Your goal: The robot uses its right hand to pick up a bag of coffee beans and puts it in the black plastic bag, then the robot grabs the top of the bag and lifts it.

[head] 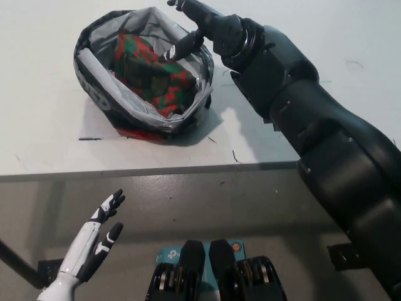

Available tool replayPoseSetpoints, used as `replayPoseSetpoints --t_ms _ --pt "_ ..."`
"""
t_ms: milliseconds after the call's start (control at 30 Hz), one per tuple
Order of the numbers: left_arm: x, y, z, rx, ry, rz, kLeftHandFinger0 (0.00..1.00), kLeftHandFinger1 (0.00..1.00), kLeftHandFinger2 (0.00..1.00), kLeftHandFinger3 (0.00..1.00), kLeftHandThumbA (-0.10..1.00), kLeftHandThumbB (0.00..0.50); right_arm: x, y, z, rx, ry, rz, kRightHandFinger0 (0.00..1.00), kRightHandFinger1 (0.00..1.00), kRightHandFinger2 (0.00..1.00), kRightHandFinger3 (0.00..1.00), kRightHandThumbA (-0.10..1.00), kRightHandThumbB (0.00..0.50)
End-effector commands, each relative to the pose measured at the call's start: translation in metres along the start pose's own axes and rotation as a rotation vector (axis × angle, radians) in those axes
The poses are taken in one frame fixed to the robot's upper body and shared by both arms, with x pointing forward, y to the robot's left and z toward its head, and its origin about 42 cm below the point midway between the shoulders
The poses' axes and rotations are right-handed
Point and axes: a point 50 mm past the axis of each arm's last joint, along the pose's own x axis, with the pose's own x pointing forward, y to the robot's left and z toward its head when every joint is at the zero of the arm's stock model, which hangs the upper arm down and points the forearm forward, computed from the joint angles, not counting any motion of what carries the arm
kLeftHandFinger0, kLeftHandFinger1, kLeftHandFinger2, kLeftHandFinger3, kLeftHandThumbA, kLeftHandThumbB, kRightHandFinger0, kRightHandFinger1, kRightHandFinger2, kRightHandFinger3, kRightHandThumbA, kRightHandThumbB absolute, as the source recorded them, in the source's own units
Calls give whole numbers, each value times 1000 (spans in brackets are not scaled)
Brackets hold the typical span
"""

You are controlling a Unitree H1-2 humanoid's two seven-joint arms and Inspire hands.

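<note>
Red and green, with a checked pattern, the bag of coffee beans lies inside the black plastic bag, tilted, with its upper end toward 11 o'clock and its lower end toward 5 o'clock. The plastic bag stands open on the white surface, at about 11 o'clock in the head view. Its rim is rolled down, so the grey inside of the wall shows all around the coffee bag.

My right hand is black and it is over the rim of the plastic bag at the 2 o'clock side of the opening. It holds nothing. Its fingers are apart and a little bent; one points down toward the coffee bag and seems to be just beside it, but I cannot tell if it touches. Other fingertips reach toward 10 o'clock over the top edge of the bag. My right arm goes from the hand toward 4 o'clock, across the edge of the surface.

My left hand is white and it rests low at 7 o'clock, off the surface and over the grey floor. Its fingers are spread and it holds nothing.

A thin dark line lies on the surface just at 7 o'clock from the plastic bag.
</note>
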Motion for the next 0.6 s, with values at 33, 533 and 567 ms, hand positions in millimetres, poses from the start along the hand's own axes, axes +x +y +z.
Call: replayPoseSetpoints --t_ms 33,533,567 --pt "4 5 6 22 -22 -9 1000 1000 1000 1000 1000 262 -10 -63 48 -60 -138 -241 1000 1000 1000 1000 950 482" --pt "4 5 6 33 -44 -11 1000 1000 1000 1000 1000 228 -5 -43 12 -70 -51 -224 1000 1000 1000 1000 862 483" --pt "4 5 6 37 -38 -14 1000 1000 1000 1000 1000 237 -5 -41 10 -71 -42 -217 1000 1000 1000 1000 861 486"
